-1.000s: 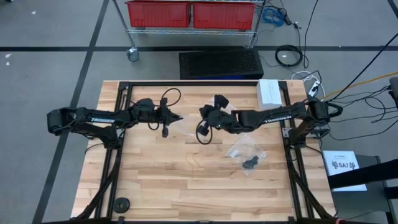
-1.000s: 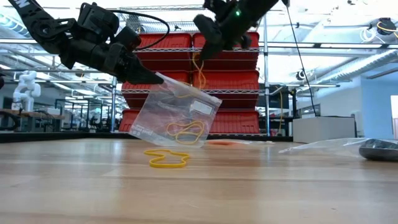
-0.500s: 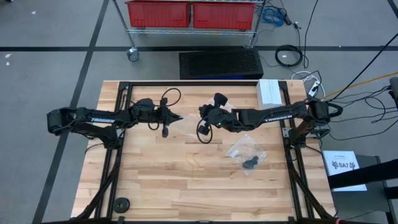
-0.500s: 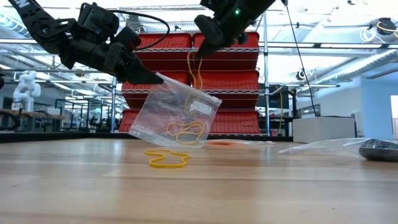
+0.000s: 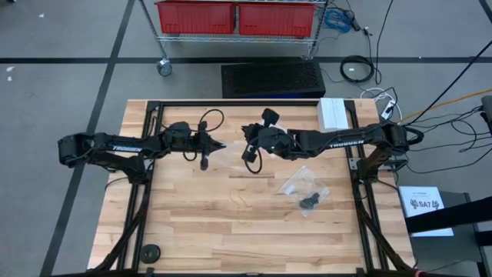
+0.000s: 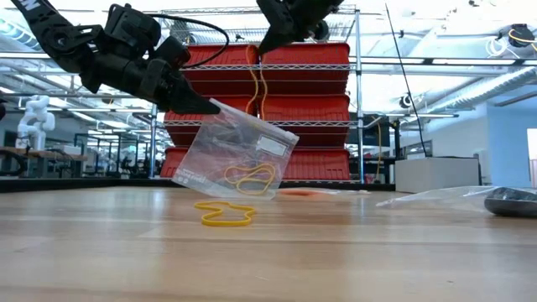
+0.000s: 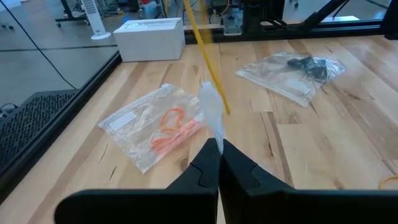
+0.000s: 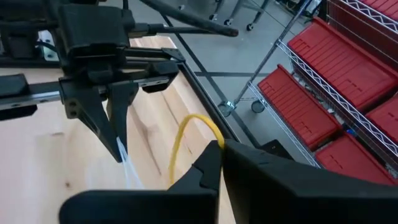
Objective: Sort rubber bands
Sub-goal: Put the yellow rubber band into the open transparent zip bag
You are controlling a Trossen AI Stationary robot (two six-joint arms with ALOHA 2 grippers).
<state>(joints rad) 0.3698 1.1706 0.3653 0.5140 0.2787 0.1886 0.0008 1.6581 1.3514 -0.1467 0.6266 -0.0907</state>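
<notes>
While our left gripper (image 6: 211,106) stays pinched fully shut on the top edge of a clear plastic zip bag (image 6: 237,153), the bag hangs tilted below its fingertips with yellow rubber bands (image 6: 249,178) inside. In front of that bag, a loose yellow rubber band (image 6: 225,215) lies on the wooden table (image 6: 336,252). Further right and higher than the left one, our right gripper (image 6: 267,44) is also clamped shut, holding a long yellow rubber band (image 6: 255,82) that dangles below it, above the bag.
</notes>
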